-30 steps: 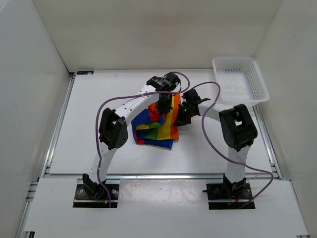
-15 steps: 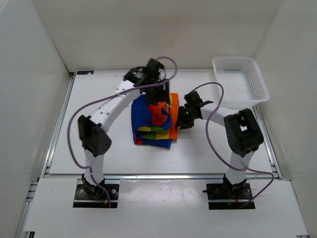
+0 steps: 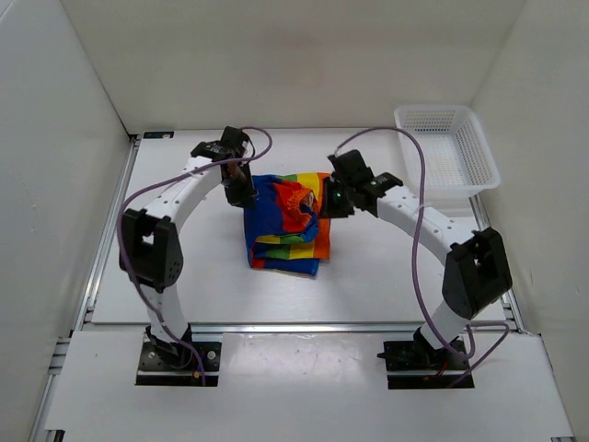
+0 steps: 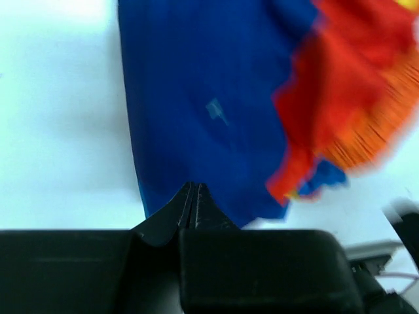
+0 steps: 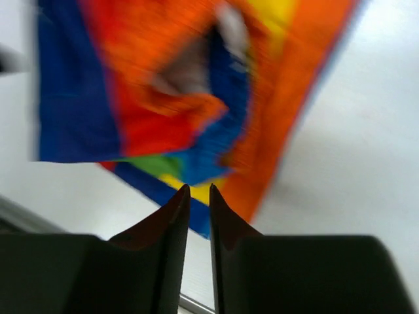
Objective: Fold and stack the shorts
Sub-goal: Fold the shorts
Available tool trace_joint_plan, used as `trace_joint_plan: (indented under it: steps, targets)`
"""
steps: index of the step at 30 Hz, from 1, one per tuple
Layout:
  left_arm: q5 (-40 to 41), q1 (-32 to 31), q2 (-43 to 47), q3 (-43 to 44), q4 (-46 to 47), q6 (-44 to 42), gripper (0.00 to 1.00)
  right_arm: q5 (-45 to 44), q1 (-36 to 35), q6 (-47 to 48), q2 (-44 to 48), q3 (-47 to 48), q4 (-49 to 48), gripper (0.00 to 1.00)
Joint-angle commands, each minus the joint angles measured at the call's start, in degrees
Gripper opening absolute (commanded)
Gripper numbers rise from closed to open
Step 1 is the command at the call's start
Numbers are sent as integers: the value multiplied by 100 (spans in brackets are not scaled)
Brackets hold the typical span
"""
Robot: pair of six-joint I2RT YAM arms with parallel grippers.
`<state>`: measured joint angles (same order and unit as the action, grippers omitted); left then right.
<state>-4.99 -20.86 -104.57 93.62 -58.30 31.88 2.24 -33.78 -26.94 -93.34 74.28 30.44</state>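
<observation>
The rainbow-striped shorts [image 3: 282, 236] lie partly folded in a bunch at the table's middle, with a blue flap on the left and a crumpled red-orange heap on top. My left gripper [image 3: 245, 195] is at the shorts' back left corner. In the left wrist view [image 4: 193, 186] it is shut with nothing between the jaws, and the blue cloth [image 4: 209, 111] lies just beyond. My right gripper [image 3: 325, 204] is over the shorts' right edge. In the right wrist view [image 5: 198, 190] its jaws stand almost closed and empty above the blurred cloth [image 5: 163, 111].
A white mesh basket [image 3: 488, 158] stands at the back right of the table, behind my right arm. White walls close the table on three sides. Metal rails [image 3: 110, 230] run along its left, right and front edges.
My left arm has swung from over the shorts to their back left corner. My right gripper has moved back and slightly left. The blue flap now lies spread to the left.
</observation>
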Motion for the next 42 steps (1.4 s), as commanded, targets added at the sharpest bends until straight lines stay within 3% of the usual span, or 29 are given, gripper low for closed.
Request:
trace_joint_plan:
  steps: [1, 2, 3, 10, 15, 17, 22, 27, 28, 32, 34, 36, 37, 40, 42]
  targets:
    - [-133, 30, -361, 7, 381, -94, 10, 433, -164, 232, -454, 981, -47, 24]
    - [-133, 30, -431, 7, 381, -94, 10, 592, -164, 233, -631, 1227, -47, 27]
    - [-133, 30, -598, 59, 512, -42, 10, 933, -164, 129, -1164, 2091, 14, 29]
    - [-274, 30, -977, 341, 513, -94, 10, 954, -111, -433, -2616, 2775, 15, 27]
    - [-379, 30, -811, 288, 513, -200, 10, 253, 117, -760, -2936, 2400, 15, 12]
    - [-432, 82, -688, 288, 513, -322, 10, -352, 187, -813, -2936, 1979, 15, 9]
    - [-810, 82, -617, 288, 355, -744, 15, -681, 258, -760, -3304, 2020, 296, 6]
    - [-722, -23, -669, 113, 293, -797, 15, -515, 311, -708, -2569, 1941, 165, 6]
    - [-809, -23, -774, 112, 293, -797, 11, -514, 311, -638, -2427, 1941, 164, 9]
    - [-880, -269, -1082, -10, 425, -797, 11, -514, 311, -523, -1759, 1836, 164, 14]
    - [-828, -269, -1222, -89, 547, -797, 11, -462, 311, -523, -1460, 1704, 164, 19]
    - [-696, -269, -1293, -178, 600, -797, 11, -200, 258, -523, -1328, 1643, 217, 33]
    - [-644, -269, -1294, -230, 601, -797, 11, -119, 206, -471, -1327, 1642, 217, 35]
    - [-503, -269, -1434, -231, 601, -797, 11, -119, -40, -470, -1274, 1458, 217, 33]
    - [-450, -269, -1539, -283, 601, -797, 11, -171, -94, -540, -1335, 1318, 165, 26]
